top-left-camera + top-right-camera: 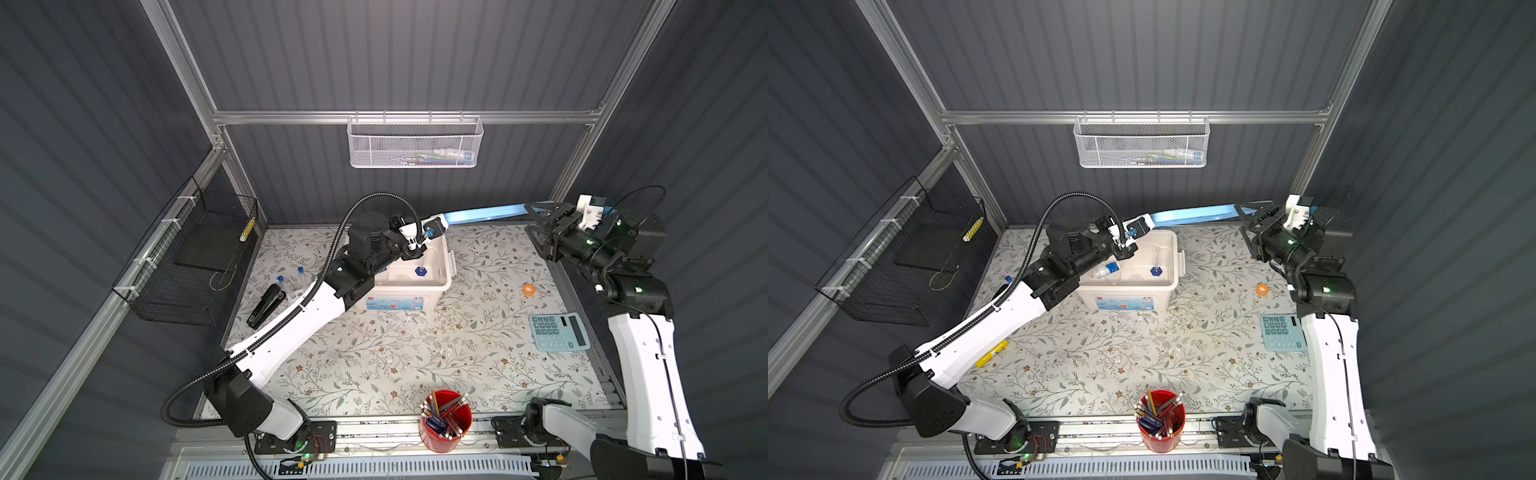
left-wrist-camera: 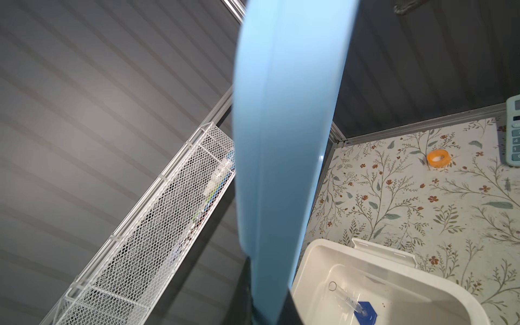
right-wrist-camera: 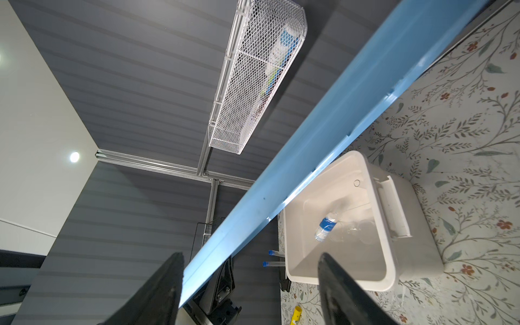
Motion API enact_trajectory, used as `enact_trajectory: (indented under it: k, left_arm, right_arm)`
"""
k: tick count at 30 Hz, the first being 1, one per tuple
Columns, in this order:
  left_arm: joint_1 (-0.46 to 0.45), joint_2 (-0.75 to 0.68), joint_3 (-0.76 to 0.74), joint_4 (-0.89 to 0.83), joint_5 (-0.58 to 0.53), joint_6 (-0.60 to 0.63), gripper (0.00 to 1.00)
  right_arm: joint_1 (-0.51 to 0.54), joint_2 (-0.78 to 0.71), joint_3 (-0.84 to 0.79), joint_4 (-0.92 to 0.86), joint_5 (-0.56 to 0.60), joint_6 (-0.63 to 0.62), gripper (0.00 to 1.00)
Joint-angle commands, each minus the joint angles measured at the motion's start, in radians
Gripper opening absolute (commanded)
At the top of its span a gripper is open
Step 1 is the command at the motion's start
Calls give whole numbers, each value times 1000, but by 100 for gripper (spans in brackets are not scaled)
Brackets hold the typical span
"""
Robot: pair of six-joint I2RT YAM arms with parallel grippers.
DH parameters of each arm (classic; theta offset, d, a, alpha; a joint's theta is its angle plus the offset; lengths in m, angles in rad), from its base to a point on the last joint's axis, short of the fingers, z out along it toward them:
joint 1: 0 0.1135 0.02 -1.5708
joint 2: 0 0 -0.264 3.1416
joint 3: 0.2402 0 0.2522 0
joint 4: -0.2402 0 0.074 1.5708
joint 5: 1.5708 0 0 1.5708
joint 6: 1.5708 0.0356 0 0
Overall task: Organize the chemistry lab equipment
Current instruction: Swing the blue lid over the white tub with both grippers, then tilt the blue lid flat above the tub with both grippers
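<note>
Measuring cyl. [image 1: 421, 271] in bin [image 1: 399, 302] at rear-centre. Capped tubes [image 1: 286, 286] + stapler [image 1: 266, 305] left of bin; tape roll [image 1: 528, 289], calculator [image 1: 559, 331] right. Pencil cup [image 1: 445, 419] front.

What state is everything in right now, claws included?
Left claw: shut on blue lid.
Right claw: open, around the lid's other end.
White bin: uncovered.
Measuring cylinder: inside the bin.
Small bottle: lying inside the bin.
Blue-capped tubes: lying outside the bin.
</note>
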Motion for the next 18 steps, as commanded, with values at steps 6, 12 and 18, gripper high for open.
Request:
enact_trajectory:
  k: [6,12,18]
  left_arm:
    - [-29,-71,-3,22,24,24,0]
    - [-47,-86,-12,22,47,51,0]
    - [-53,-105,-101,110,101,92,0]
  right_arm:
    - [7,40,-25,77,-15,38,75]
    - [21,47,-54,102,-23,59,68]
    - [28,27,-94,103,-29,71,57]
